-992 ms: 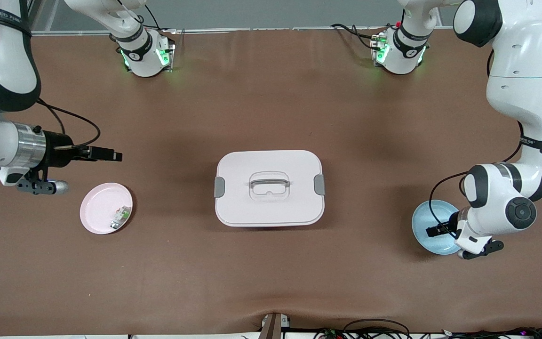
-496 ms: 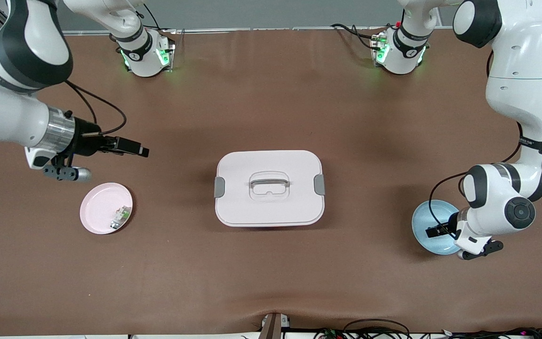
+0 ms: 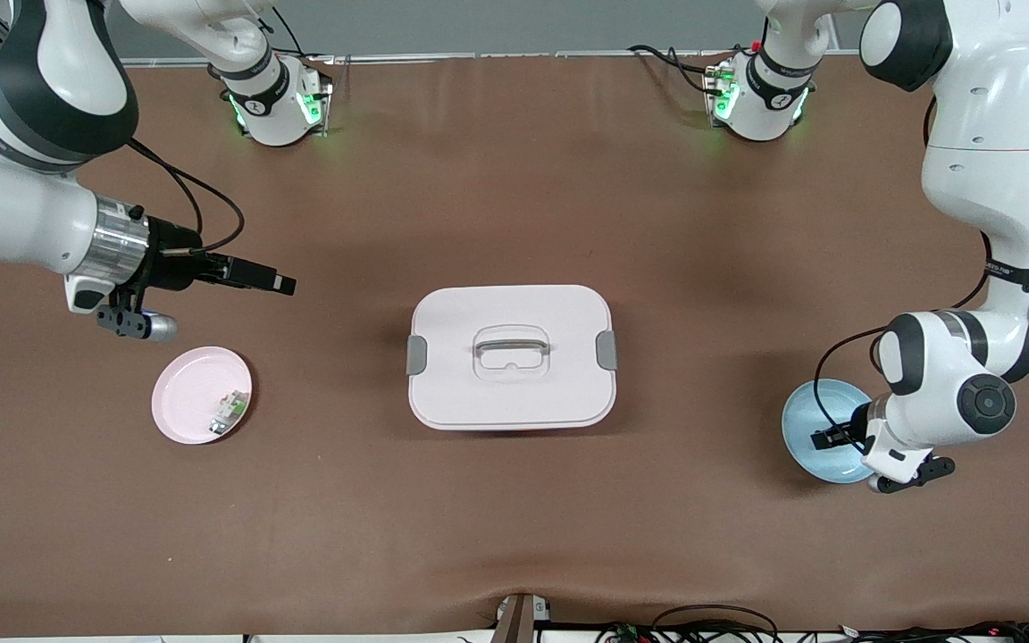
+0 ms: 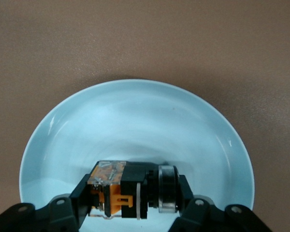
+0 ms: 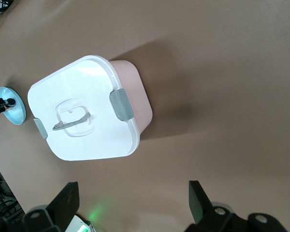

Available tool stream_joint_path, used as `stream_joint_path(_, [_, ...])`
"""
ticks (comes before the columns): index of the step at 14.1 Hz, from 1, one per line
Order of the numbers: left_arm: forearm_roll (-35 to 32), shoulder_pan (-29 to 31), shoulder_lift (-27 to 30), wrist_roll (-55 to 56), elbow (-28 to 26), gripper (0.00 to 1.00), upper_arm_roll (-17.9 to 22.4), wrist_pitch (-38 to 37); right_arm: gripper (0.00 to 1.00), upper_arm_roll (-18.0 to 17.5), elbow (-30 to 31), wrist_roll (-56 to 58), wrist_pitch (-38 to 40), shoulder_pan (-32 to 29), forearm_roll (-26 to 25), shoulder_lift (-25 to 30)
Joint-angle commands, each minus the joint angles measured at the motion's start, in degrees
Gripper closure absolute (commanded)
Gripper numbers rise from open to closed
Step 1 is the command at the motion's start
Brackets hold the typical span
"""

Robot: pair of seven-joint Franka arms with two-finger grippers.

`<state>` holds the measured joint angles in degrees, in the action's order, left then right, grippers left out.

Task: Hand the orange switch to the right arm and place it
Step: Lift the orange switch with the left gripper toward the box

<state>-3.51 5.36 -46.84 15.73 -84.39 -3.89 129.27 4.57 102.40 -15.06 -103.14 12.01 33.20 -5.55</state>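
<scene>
Left wrist view shows the left gripper (image 4: pixel 130 205) down inside the shallow light blue round plate (image 4: pixel 135 116), with its two black fingers closed against the sides of the small black and orange switch (image 4: pixel 128 188). The switch lies on its side on the plate floor. I judge this low grip is for lifting the part out of the plate before it is handed over. In the front view the same plate (image 3: pixel 805 420) sits near the left arm's end of the table, partly covered by that arm's wrist.

The right gripper (image 3: pixel 285 284) hangs over bare brown table, toward the right arm's end, with its fingers (image 5: pixel 67 200) spread wide and nothing between them. It points at the white rectangular plastic box with grey side clips (image 3: pixel 511 355) in the middle of the table; probably it prepares to receive the switch there. The lid of the box is closed, so its inside is hidden.

The pink round plate (image 3: pixel 184 397), nearer to the front camera than the right gripper, holds a small white and green flat component (image 3: pixel 229 411).
</scene>
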Motion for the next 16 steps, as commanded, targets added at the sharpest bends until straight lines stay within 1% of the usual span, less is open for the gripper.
stream_joint_path(1, [-0.5, 0.0, 0.2, 0.3, 1.0, 1.0, 0.0, 0.5, 0.0, 0.2, 2.8, 0.6, -1.1, 0.1, 2.0, 2.4])
stream_joint_path(5, [0.8, 0.7, 3.4, 0.0, 0.6, 1.0, -0.8, -4.9, 0.0, 0.3, 2.7, 0.7, -1.4, 0.1, 2.2, 2.9])
stream_joint_path(9, [6.3, 0.5, 7.3, 0.2, 0.6, 1.0, -1.6, -12.0, 0.0, 0.3, 2.7, 0.7, -1.7, 0.1, 2.2, 3.0])
stream_joint_path(12, [12.0, 0.6, 11.8, 0.4, 0.5, 1.0, -3.5, -20.9, 0.0, 0.3, 2.7, 0.7, -1.8, 0.2, 2.2, 3.0])
stream_joint_path(14, [15.9, 0.2, 14.8, 0.9, 0.4, 1.0, -3.6, -26.2, 0.0, 0.3, 2.8, 0.7, -1.8, 0.2, 2.2, 2.9])
stream_joint_path(16, [17.2, -0.1, 17.3, 3.7, 0.4, 1.0, -3.9, -29.2, 0.0, 0.3, 2.7, 0.7, -1.8, 0.2, 2.2, 2.8])
